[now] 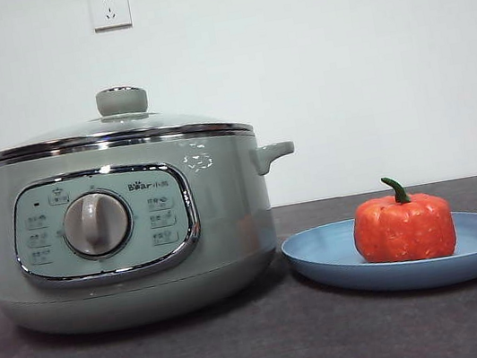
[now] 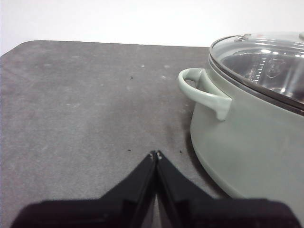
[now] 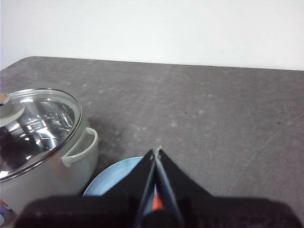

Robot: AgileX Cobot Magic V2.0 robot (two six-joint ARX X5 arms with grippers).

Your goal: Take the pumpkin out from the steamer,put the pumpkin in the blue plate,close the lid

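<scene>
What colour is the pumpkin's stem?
Dark green, on the orange-red pumpkin; clearest in the front view.

Right end effector [image 3: 156, 151] hides most of blue plate [image 3: 110, 176] (pumpkin [image 3: 156, 203] just orange sliver); steamer [image 2: 247, 142] edge-cropped.

**Both end effectors closed and idle**

Left end effector [image 2: 156, 154]: jaws pressed together tip to tip, gripping nothing, held above the desk. Right end effector [image 3: 156, 151]: jaws likewise pressed together, gripping nothing, raised above the desk. Neither arm appears in the front view.
</scene>
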